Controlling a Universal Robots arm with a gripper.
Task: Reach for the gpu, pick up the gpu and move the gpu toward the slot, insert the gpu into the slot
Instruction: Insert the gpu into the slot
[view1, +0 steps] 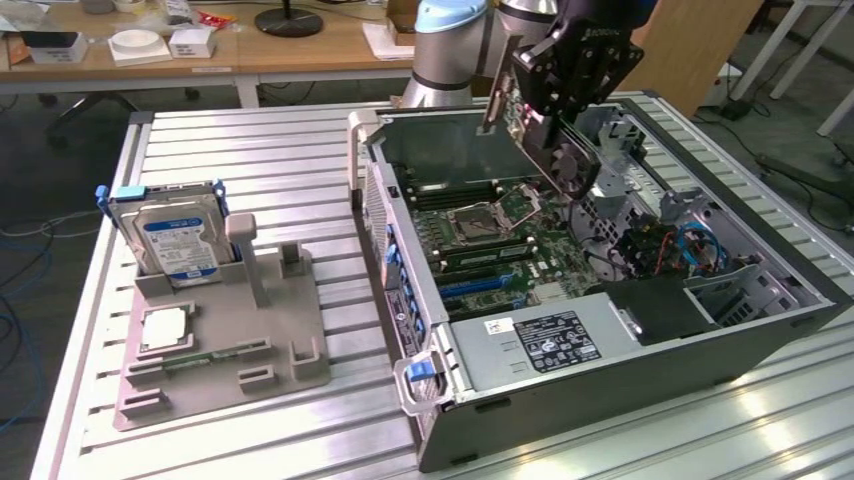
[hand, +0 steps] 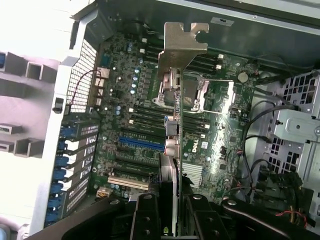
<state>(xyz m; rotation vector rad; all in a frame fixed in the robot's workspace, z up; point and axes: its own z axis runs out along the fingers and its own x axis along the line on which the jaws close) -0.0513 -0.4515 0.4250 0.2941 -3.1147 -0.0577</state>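
The claw (view1: 545, 100) was closed narrowly on the gpu (view1: 567, 160), holding it above the open computer case (view1: 601, 390), over the motherboard (view1: 534, 245) near the processor socket (view1: 477, 220); pickup looked done; the card hung clear of the blue slot (hand: 141, 144); insertion was left.

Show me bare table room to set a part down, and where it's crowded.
Bare slats of the table lie beyond the grey holder, beside the computer case. Another bare patch borders the case at the exterior view's lower right. Crowded: inside the case, where the gripper holds the gpu over the motherboard, and on the holder.
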